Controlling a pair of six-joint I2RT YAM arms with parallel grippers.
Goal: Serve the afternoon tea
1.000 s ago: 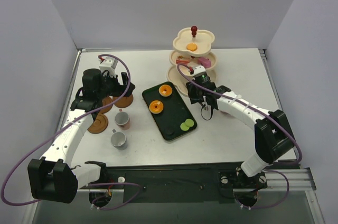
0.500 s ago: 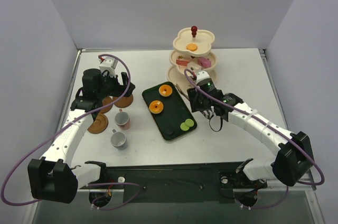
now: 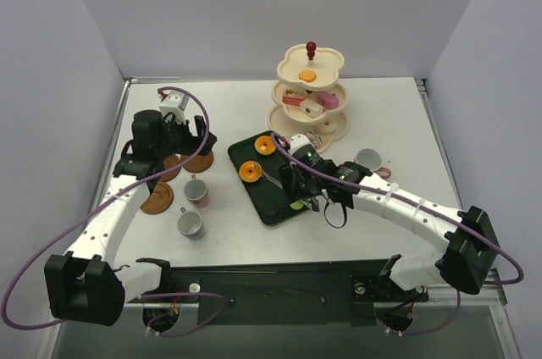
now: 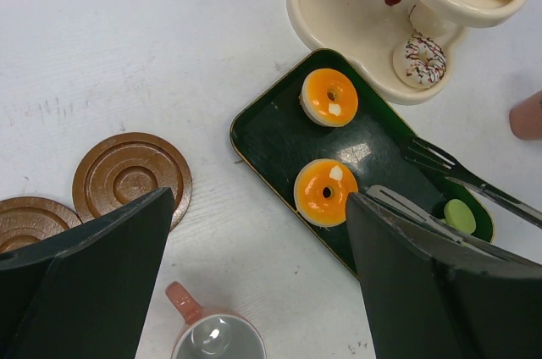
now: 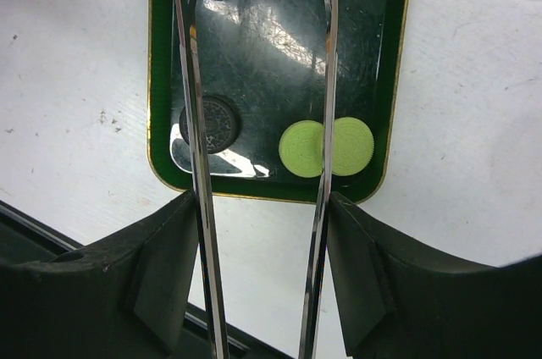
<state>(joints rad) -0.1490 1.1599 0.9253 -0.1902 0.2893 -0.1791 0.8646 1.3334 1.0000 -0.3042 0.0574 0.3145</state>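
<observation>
— What has shifted in the last second?

— The right arm. It was up against the three-tier stand [image 3: 310, 92]. Now the stand is well behind the right claw [image 5: 261, 232], which hangs over the near end of the dark green tray [image 5: 271, 63].

— Is that claw holding anything?

— Yes, it is pinching the long tongs [image 5: 193, 122], whose two blades reach forward from it, spread apart.

— And the left claw [image 4: 258, 207]?

— It has not budged. It is spread wide and empty above the saucers [image 3: 157, 198]. The cups [image 3: 196, 192] stand on the bare table beside them, and a third cup [image 3: 368, 158] now shows behind the right arm.

— What lies under the tongs?

— Two orange donuts [image 3: 250, 172] lie farthest ahead of the claw, one at a blade tip. Closer in, the green macarons [image 5: 326, 147] lie under the other blade. A dark cookie [image 5: 210, 124] sits between the blades, close to the fingers.

— So what does that mean for the tea?

— I'd say it has come back for another sweet. Several are left on the tray, and no cup is on a saucer, so there's plenty still to do.
</observation>
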